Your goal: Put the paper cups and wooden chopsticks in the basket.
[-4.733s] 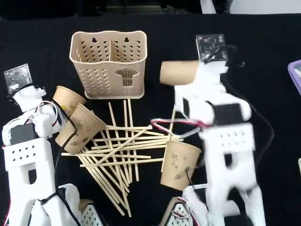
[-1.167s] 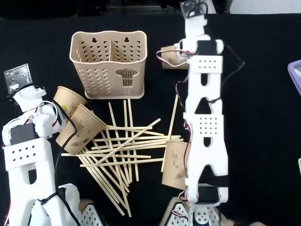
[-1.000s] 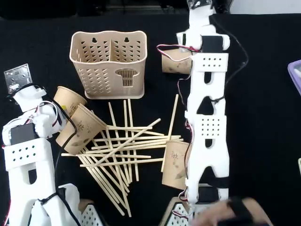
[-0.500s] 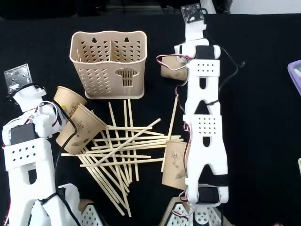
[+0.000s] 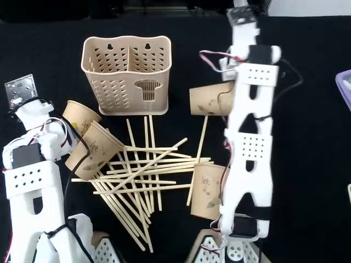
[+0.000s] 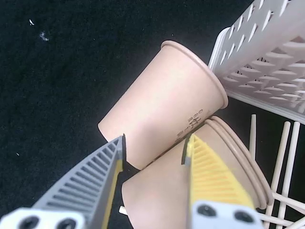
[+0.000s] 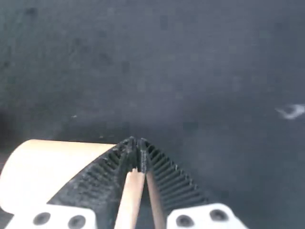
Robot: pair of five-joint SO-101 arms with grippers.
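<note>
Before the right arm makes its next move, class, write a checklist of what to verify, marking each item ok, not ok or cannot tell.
1. Grip: right claw shut on cup: not ok, the cup is beside it.
2. Position: right claw above basket: not ok, it is beside it.
3. Lift: right claw clear of table: cannot tell.
4. Target: basket upright, opening unblocked: ok.
5. Other arm: left claw open, gripping nothing: ok.
6. Remaining: chopsticks in basket: not ok, they lie on the table.

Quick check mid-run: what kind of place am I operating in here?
Likely a robot test bench, not a kitchen: a black-draped table, two white arms, and chopsticks and paper cups staged beside a basket.
</note>
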